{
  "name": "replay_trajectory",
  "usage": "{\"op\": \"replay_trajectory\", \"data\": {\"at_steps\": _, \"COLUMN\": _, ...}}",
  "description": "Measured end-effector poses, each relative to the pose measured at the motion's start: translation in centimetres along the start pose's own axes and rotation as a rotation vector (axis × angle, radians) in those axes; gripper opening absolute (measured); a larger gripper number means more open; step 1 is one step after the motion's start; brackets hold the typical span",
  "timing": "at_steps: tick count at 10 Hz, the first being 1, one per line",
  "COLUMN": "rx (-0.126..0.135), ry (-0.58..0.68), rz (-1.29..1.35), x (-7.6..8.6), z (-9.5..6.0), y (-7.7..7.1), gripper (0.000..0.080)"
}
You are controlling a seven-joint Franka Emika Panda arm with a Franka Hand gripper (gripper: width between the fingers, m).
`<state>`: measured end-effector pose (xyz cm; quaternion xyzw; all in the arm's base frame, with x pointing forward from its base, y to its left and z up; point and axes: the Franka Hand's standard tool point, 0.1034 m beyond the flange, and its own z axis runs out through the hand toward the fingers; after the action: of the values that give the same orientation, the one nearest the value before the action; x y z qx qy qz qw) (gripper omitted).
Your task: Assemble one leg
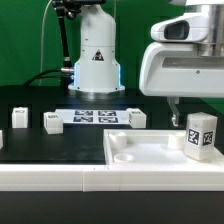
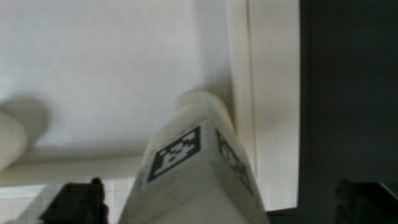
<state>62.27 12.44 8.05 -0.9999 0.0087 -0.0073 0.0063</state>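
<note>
Black table (image 1: 30,100) carries a white panel (image 1: 140,150); the leg (image 1: 201,135) stands upright on its corner at the exterior view's right. Just above, the gripper (image 2: 222,205) hangs spread wide, fingers either side of the leg, holding nothing.

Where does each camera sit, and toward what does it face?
Exterior view: off the arm, across the table, facing the arm's base; base and gripper show.
Wrist view: on the wrist, looking along the open gripper at the leg; both fingertips show.
Shared: the leg, the white panel.
</note>
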Motion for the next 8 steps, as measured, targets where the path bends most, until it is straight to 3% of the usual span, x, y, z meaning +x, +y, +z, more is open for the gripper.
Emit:
{"op": "replay_trajectory", "data": {"at_steps": 6, "rx": -0.011, "ry": 0.000, "rz": -0.405, "x": 0.10, "z": 0.01, "y": 0.57, "gripper": 0.0649}}
{"op": "replay_trajectory", "data": {"at_steps": 7, "rx": -0.011, "ry": 0.000, "rz": -0.392, "x": 0.10, "z": 0.02, "y": 0.56, "gripper": 0.0507}}
{"op": "replay_trajectory", "data": {"at_steps": 8, "rx": -0.011, "ry": 0.000, "rz": -0.392, "x": 0.09, "z": 0.02, "y": 0.57, "gripper": 0.0507}}
